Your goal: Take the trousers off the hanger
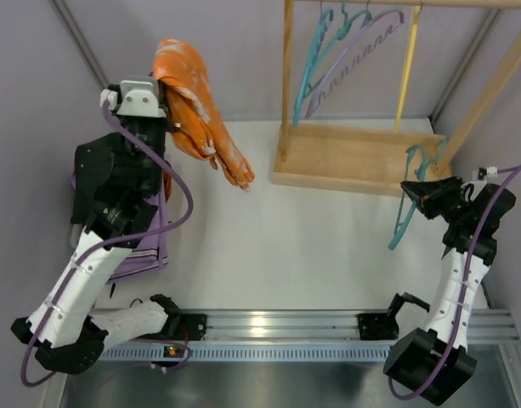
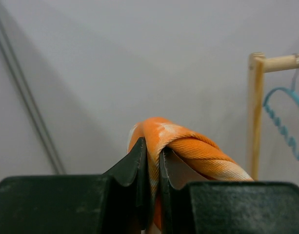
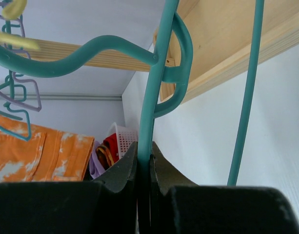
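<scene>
Trousers [image 1: 196, 106] hang at upper left, pinched in the closed left gripper [image 2: 153, 148]. They are well apart from the hanger [image 1: 402, 217], which the right gripper [image 3: 143, 151] clamps by its thin bar at right, so removal looks done. Next move likely calls for lowering the trousers to the table [image 1: 311, 238] and letting go, dangling end kept off the rack [image 1: 362, 157]. One container, a white basket [image 3: 124, 138], holds something red [image 3: 111, 145]; rest unclear.
</scene>
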Controlling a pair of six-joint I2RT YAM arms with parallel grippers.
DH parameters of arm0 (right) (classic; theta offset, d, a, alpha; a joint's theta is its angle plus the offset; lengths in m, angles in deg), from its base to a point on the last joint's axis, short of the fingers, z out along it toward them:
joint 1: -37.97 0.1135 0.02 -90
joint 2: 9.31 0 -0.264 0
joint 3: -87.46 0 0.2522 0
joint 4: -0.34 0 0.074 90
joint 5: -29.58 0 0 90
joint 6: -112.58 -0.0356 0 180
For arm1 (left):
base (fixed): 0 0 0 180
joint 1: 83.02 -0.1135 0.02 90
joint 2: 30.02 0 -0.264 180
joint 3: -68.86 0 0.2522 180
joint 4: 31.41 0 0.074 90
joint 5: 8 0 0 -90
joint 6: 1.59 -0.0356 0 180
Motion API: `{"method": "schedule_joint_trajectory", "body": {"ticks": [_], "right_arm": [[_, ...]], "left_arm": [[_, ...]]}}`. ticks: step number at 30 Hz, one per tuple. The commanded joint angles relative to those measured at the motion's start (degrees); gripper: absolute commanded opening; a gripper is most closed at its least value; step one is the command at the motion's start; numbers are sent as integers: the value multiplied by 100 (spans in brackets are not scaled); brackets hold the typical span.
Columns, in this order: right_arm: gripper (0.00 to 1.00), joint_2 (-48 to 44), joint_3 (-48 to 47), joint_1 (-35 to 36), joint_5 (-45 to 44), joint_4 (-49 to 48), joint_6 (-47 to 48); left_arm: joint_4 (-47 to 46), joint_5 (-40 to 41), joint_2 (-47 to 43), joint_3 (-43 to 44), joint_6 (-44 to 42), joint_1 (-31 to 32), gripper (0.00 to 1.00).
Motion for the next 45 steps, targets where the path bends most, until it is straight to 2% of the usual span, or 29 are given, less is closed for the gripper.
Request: {"method": "schedule_joint_trajectory", "body": {"ticks": [1, 10, 16, 19, 25, 32, 41, 45], "right_arm": [[0, 52, -345, -31, -68, -273, 153], [0, 132, -450, 65, -77, -378, 153], [0, 123, -503, 100, -50, -405, 109], [0, 158, -555, 153, -59, -413, 118], [0, 254, -688, 215, -68, -405, 153], [0, 281, -652, 303, -165, -387, 214], [0, 307, -766, 311, -217, -282, 363], [0, 334, -968, 311, -235, -273, 451]], "left_arm": [[-653, 44, -669, 176, 446, -966, 0], [23, 299, -1530, 396, 666, -3050, 0], [472, 747, -2180, 326, 368, -4009, 0], [613, 958, -2505, 10, 271, -4318, 0], [736, 994, -2893, -465, 315, -4688, 0], [465, 854, -2867, -1210, 61, -4741, 0], [-344, 607, -1787, -1880, -212, -4741, 0], [-1001, 107, -1137, -2056, -143, -4741, 0]]}}
